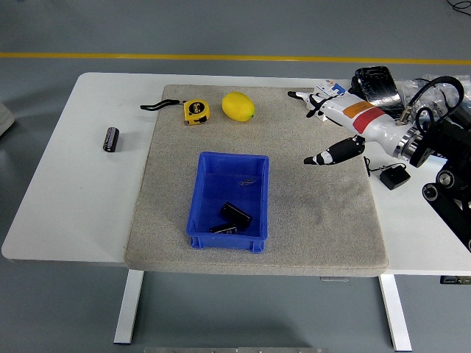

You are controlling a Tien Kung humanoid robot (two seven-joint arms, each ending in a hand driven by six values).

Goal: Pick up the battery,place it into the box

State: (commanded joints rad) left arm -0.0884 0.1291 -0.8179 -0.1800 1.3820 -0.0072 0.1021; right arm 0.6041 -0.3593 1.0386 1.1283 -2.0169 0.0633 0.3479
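Head view. White desk (70,220) on white legs, standing on grey floor (221,29) w/ a yellow line (184,56) running across at 12 o'clock. A grey-beige mat (309,228) covers the desk's centre.

On the mat: blue box (229,201) near centre, toward 6 o'clock. Inside it, two dark batteries: one (236,214) lying tilted, the other (224,229) against the near wall, at 6 o'clock of the first. Yellow tape measure (196,111) w/ black strap at approx. 11 o'clock of the box; yellow lemon-like object (238,106) just beside it, at 12 o'clock of the box.

Off the mat, on bare desk at 9–10 o'clock: a third battery (111,139), lying on its side, well apart from the box.

Right hand (333,125), white w/ black fingertips, at 2 o'clock of the box, above the mat's right part; fingers spread, released, grasping nothing. Small black adapter (395,178) near it on the desk at 3 o'clock; black gear and cables (379,81) at the far right corner.
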